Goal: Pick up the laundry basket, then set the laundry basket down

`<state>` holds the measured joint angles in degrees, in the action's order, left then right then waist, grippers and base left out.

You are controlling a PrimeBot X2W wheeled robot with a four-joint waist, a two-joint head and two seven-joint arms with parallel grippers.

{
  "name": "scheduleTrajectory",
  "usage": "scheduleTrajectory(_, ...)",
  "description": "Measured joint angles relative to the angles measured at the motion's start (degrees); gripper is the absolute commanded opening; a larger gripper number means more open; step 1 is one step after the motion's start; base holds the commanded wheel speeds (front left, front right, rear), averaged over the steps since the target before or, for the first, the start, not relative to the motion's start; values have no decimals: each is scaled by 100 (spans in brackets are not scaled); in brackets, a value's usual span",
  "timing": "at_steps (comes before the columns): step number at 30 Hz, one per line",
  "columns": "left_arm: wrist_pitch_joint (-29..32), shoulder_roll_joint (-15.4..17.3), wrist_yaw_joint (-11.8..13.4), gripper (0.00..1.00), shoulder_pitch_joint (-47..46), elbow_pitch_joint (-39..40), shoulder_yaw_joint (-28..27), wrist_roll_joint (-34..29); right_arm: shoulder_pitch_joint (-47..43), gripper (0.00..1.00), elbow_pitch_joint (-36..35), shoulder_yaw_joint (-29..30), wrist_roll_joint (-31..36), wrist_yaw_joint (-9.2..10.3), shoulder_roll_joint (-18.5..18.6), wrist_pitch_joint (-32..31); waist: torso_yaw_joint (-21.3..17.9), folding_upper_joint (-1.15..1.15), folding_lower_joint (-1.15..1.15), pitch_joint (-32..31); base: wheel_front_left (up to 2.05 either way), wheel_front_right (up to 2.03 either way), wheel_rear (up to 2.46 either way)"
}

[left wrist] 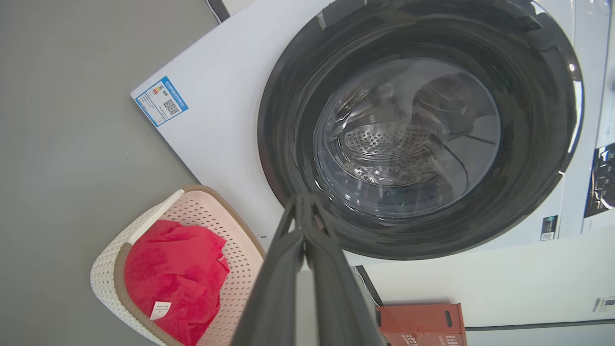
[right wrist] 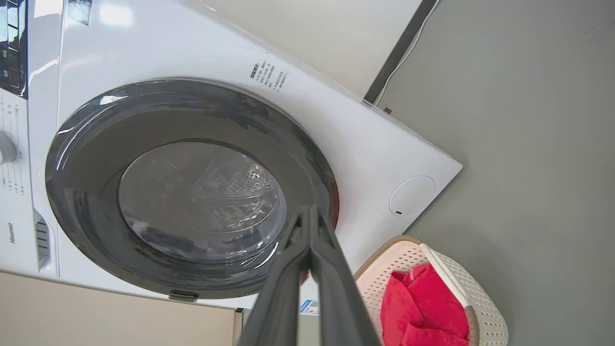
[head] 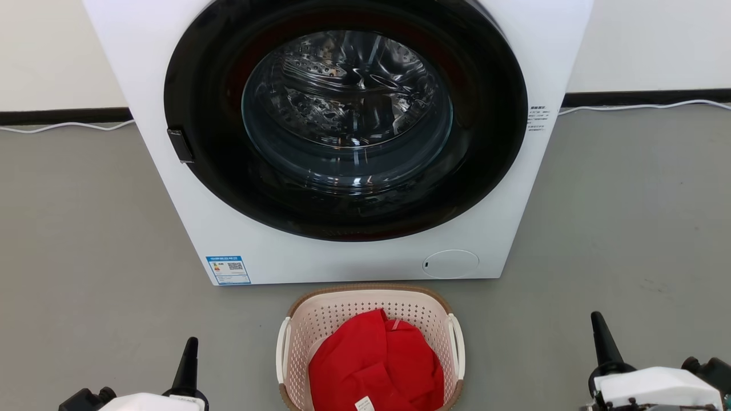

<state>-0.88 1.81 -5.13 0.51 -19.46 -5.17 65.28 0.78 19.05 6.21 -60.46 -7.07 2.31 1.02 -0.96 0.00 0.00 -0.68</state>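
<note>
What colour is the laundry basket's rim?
Brown woven-look rim on the cream plastic basket; head view shows it best.

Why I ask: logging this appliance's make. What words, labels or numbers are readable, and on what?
"Hisense": brand mark on the washing machine's front.
Blue QR sticker, lower front: too small to read.
Grey print beside the door: too small.
Red box's print: blurred.
White tag on the red garment: unreadable.
</note>
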Motion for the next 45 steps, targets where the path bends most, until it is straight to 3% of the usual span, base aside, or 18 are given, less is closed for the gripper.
scheduleTrajectory(45,701,23,-194,0,-349,365,5,2657,304,0,-324,138,-3133,-1,1,-690,96,0,0,86,0,0,0)
